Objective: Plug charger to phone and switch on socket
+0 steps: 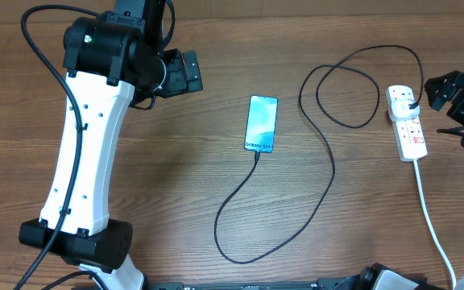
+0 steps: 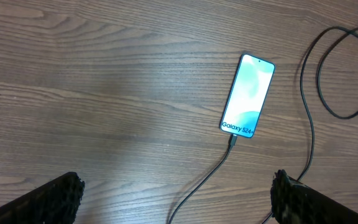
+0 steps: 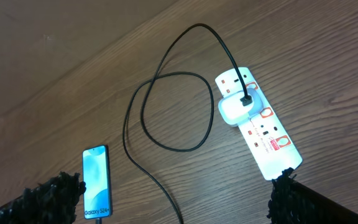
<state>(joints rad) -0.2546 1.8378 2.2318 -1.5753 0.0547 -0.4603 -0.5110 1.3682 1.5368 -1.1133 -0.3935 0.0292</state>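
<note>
Wooden tabletop (image 1: 176, 177) carries the phone (image 1: 262, 123) at centre, the charger (image 1: 329, 173) in its six-o'clock end; with left gripper (image 1: 188, 72) and right gripper (image 1: 445, 109) both spread, the right should press the three-o'clock socket (image 1: 408, 125) switch squarely.

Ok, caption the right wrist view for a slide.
Black charger cable loops away from the white power strip; lit phone lower left.
</note>
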